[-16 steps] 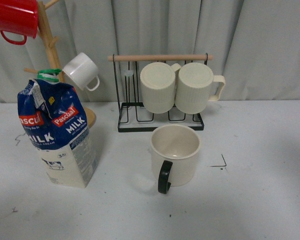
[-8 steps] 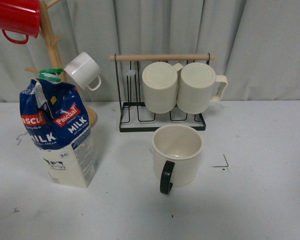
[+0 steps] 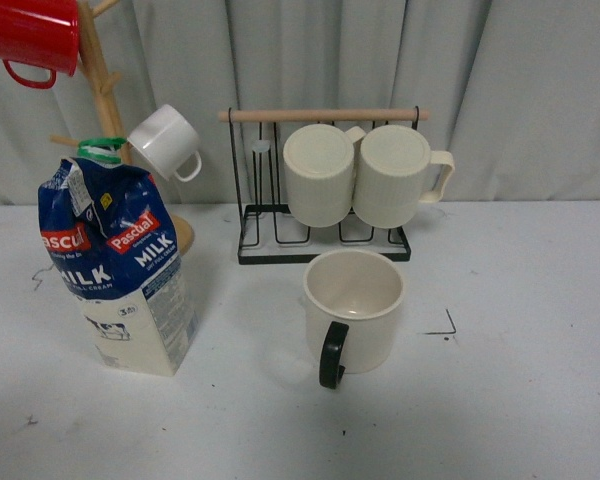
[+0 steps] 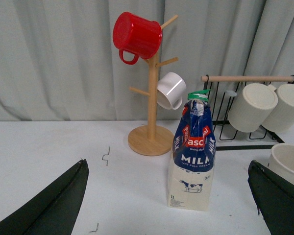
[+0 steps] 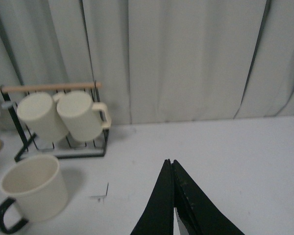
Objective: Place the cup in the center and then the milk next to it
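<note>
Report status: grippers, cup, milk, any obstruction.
Left gripper open, empty. Right gripper shut, empty. Cup upright mid-table before the rack; milk upright to its left, not touching. Nothing between them.

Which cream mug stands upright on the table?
The wide mug with the black handle, in front of the rack; the two ribbed mugs hang sideways on it.

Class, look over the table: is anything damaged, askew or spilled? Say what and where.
The milk carton, standing at the left of the table, has a crumpled, dented blue top that sits skewed. No spill shows around it. The cup stands upright and looks intact.
</note>
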`<state>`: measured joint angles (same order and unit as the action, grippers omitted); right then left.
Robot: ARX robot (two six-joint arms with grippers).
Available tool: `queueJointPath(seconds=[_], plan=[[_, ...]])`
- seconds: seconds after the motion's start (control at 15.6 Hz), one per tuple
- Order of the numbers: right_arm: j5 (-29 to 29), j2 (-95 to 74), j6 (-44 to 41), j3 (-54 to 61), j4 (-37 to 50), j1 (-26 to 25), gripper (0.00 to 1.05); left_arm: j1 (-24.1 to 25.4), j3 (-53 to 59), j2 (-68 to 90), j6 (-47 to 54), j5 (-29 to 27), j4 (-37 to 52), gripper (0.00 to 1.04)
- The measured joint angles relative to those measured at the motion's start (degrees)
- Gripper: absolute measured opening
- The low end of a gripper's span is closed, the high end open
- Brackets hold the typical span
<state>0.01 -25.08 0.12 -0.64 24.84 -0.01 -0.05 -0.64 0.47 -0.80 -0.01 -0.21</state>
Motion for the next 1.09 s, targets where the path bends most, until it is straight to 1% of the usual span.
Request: queueJointPath(seconds=[0.26,0.77,0.83,0.9,1.09], plan=[[0.02,6.51,0.02,0.0,-6.21,0.0,0.02,0.0,0.0,0.0,0.0,-0.02,0.0,0.98],[0.02,15.56,0.02,-0.02,-15.43,0.0,0.02,0.0,0.0,0.0,0.0,0.0,0.0,0.98],[-0.04,22.27,0.02,-0.04,-25.03,0.0,0.02,0.0,0.0,0.0,0.0,-0.02,0.0,0.98],[-0.02,24.74,0.02,-0.04,-24.72,0.0,0.02,0.0,0.0,0.0,0.0,-0.04,-0.02,0.98],[0.0,24.79,0.02,-0.31,-24.09,0.0,0.02,0.0,0.0,0.0,0.0,0.0,-0.02,0.98]])
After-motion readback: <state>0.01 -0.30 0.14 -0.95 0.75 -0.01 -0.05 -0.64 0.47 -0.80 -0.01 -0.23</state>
